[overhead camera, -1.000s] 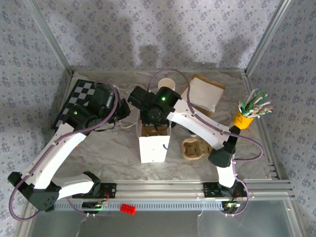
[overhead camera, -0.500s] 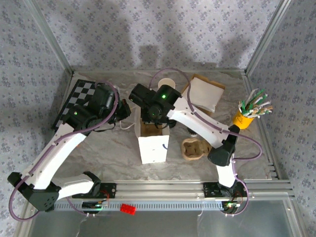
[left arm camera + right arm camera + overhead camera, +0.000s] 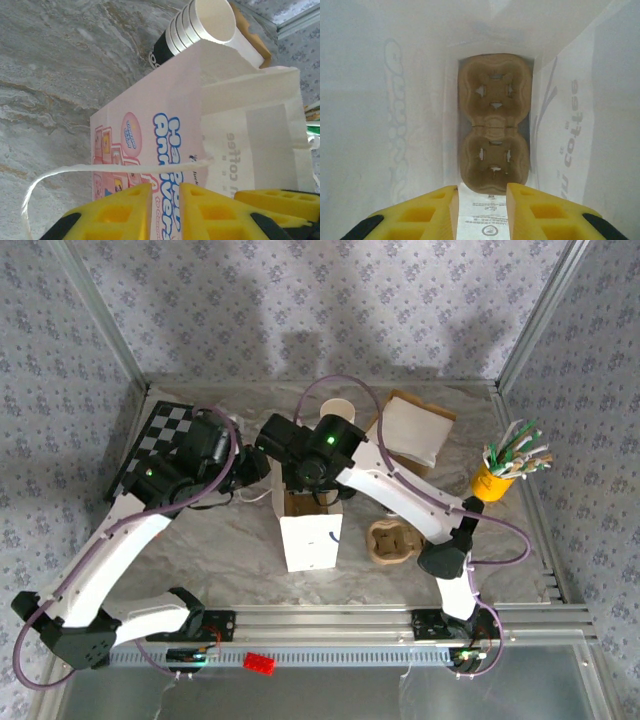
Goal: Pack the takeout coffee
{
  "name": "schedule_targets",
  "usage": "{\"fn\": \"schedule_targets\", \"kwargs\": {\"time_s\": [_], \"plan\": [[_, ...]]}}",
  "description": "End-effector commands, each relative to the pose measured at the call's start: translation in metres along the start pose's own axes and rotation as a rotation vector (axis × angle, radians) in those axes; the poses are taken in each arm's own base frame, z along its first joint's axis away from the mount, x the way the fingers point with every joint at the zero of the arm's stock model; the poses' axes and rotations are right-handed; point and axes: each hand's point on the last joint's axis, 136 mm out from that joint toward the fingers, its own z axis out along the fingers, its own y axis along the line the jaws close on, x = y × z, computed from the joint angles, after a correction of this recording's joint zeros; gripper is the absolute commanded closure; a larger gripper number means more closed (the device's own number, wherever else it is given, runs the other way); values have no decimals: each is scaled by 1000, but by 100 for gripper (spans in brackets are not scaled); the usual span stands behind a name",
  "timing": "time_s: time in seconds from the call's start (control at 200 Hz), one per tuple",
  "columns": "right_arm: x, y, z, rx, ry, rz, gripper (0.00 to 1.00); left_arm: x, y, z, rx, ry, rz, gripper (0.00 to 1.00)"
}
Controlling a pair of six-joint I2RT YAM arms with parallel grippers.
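The white paper bag (image 3: pixel 312 535) stands upright mid-table with its mouth open. A brown two-cup carrier (image 3: pixel 494 125) lies flat on the bag's bottom, seen between its white walls (image 3: pixel 380 100). My right gripper (image 3: pixel 315 483) hangs over the mouth; its yellow fingers stand apart above the carrier's near end, open (image 3: pixel 482 189), with a printed white slip (image 3: pixel 482 220) showing in the gap. My left gripper (image 3: pixel 166 187) is at the bag's left rim, its jaws slightly parted against the pink-printed side (image 3: pixel 150 125). A stack of takeout cups (image 3: pixel 337 412) stands behind the bag.
A second brown carrier (image 3: pixel 393 542) lies on the table right of the bag. Flat paper bags (image 3: pixel 412 430) are piled at the back right, a yellow cup of stirrers (image 3: pixel 505 472) at the far right. A checkered board (image 3: pixel 150 435) sits back left. The bag's string handle (image 3: pixel 100 169) loops outward.
My left gripper's jaws have parted at the bag's rim, and the right jaws have widened a little. Both arms stay over the bag, barely shifted.
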Motion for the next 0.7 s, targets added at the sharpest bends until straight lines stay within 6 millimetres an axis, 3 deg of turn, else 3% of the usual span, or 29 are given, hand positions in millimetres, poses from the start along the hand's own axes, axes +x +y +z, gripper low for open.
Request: {"fn": "schedule_targets", "kwargs": {"time_s": [0.0,0.445,0.695], "plan": [[-1,-9,-14,26,-32,-31,67,-1,-9,-18,32,-14,15,75],[2,-15,-20,5,-27,-39,62,13,-16,-9,-19,40,102,51],[1,-14,-14,18,-28,-45,62,19,-10,7,-66,77,132,48]]}}
